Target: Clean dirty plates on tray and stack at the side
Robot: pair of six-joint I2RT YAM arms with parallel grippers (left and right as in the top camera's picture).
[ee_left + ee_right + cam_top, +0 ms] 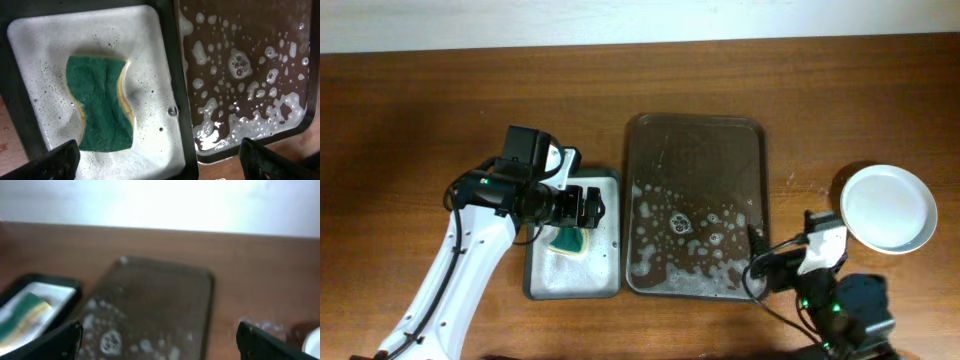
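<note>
Brown tray (pixel 695 150) mid tabletop (pixel 420 100), only suds (pixel 685 222) on it, no plates. Plates (pixel 888 208) right of tray, on tabletop; white one on top, number under it not tellable. Left pincer (pixel 592 205) spread wide, empty, over sponge (pixel 100 102) lying in small grey tray (pixel 610 181). Right pincer (pixel 756 264) spread too, empty, at brown tray's near right corner. Judged: task near done, step is clearing arms. Lift left straight up, no snagging sponge or grey rim. Pull right back without nudging plates.

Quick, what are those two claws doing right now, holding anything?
Left gripper: open, holding nothing.
Right gripper: open, holding nothing.
</note>
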